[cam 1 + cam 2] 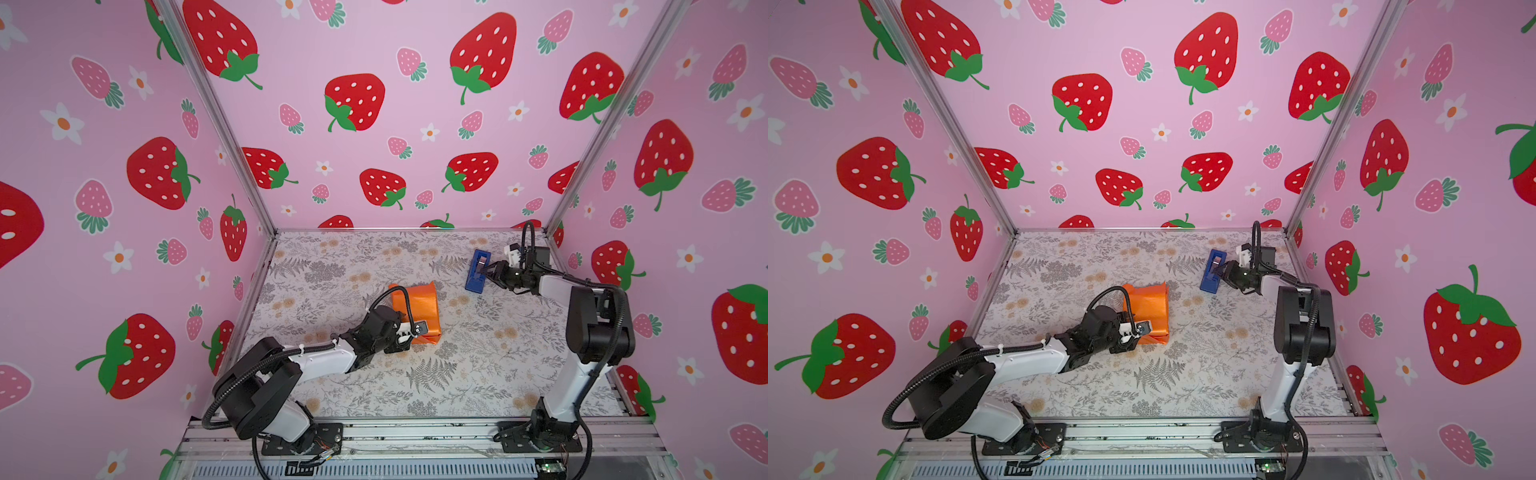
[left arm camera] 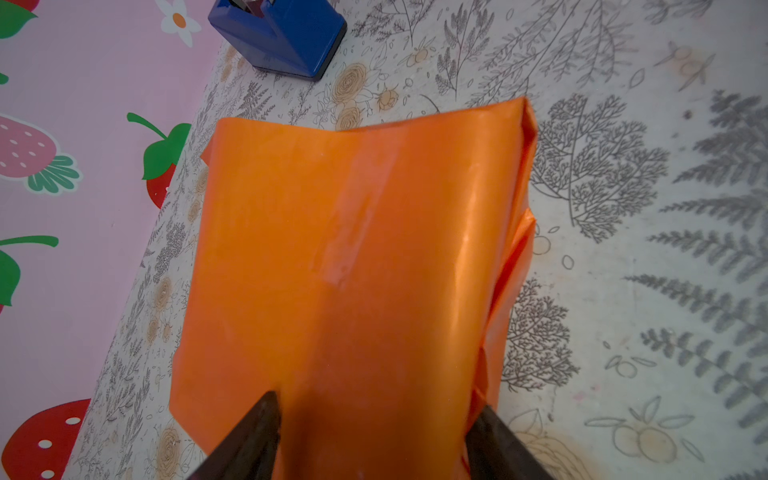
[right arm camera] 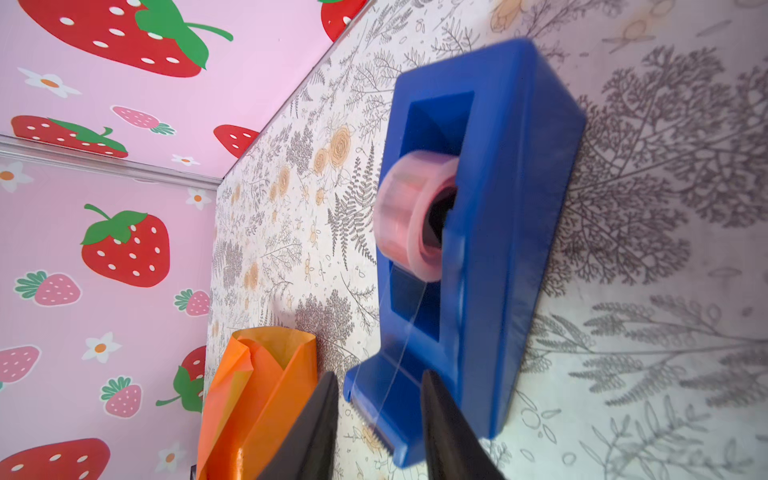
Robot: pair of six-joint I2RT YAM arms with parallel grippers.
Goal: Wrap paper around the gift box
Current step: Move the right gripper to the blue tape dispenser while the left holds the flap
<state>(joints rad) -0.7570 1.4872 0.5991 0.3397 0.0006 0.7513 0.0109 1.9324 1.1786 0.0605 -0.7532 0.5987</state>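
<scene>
The paper (image 1: 419, 305) (image 1: 1148, 305) is glossy orange and folded into a box-shaped parcel in the middle of the table. The gift box is hidden inside it. My left gripper (image 1: 415, 332) (image 1: 1140, 330) holds the parcel's near end. In the left wrist view the paper (image 2: 353, 249) fills the gap, and my left gripper (image 2: 376, 403) has one dark finger against each side. The parcel's far end is an open flared mouth (image 3: 266, 353). My right gripper (image 1: 486, 270) (image 1: 1220, 270) (image 3: 378, 399) is open at the cutter end of the blue tape dispenser (image 3: 498, 208), with a tape strand between its fingers.
The tape dispenser (image 1: 476, 282) (image 1: 1210, 278) (image 2: 282, 37) stands at the back right of the floral table (image 1: 457, 374). It lies up and to the right of the parcel in both top views. Strawberry-print walls close in the left, back and right sides.
</scene>
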